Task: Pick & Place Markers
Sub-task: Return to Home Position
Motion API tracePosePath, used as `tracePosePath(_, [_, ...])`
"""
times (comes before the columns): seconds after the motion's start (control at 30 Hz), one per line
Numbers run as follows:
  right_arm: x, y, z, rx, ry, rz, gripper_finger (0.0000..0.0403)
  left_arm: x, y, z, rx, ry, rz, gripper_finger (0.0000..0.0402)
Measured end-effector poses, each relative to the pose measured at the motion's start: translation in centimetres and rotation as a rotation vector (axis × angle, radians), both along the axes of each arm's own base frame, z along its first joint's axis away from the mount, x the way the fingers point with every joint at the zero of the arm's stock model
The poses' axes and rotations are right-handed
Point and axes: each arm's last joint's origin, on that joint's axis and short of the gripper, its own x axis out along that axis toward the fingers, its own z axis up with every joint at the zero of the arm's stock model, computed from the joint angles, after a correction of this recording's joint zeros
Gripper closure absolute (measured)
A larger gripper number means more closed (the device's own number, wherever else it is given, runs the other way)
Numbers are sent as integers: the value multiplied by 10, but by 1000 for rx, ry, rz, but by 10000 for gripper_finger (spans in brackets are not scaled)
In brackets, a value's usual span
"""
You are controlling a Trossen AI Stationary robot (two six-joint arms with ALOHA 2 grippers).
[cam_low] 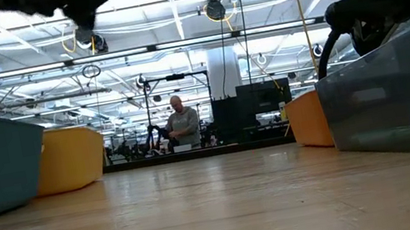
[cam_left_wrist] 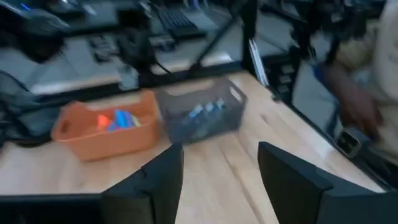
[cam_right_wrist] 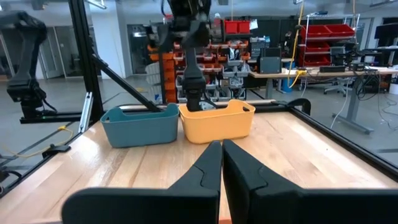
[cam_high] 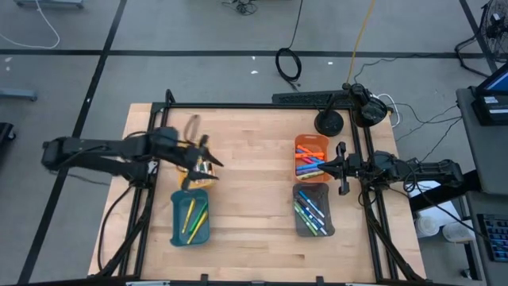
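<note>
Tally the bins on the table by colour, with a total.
teal bin: 1
yellow bin: 1
orange bin: 1
grey bin: 1
Total: 4 bins

I'm looking at a pale wooden table [cam_high: 254, 214], its planks running left to right, with a black frame [cam_high: 262, 106] along the far edge and both sides. Four bins stand directly on the wood, in two pairs. On the left arm's side, a teal bin [cam_high: 175, 222] sits nearer the edge at the high view's bottom, with a yellow bin [cam_right_wrist: 217, 124] behind it (from the right wrist camera they look pressed wall to wall). On the right arm's side, a grey bin [cam_high: 298, 213] sits nearer that same edge, with an orange bin [cam_high: 311, 139] just beside it. A wide strip of wood separates the pairs.
</note>
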Motion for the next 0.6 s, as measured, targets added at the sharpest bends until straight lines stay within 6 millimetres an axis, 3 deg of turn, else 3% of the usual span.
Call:
tracePosePath(0.27, [0,0,-1,0,7,0,399,-63,10,-36,-55,-262,211,192])
tracePosePath(0.6, [0,0,-1,0,7,0,399,-113,13,-64,-90,-449,331,192])
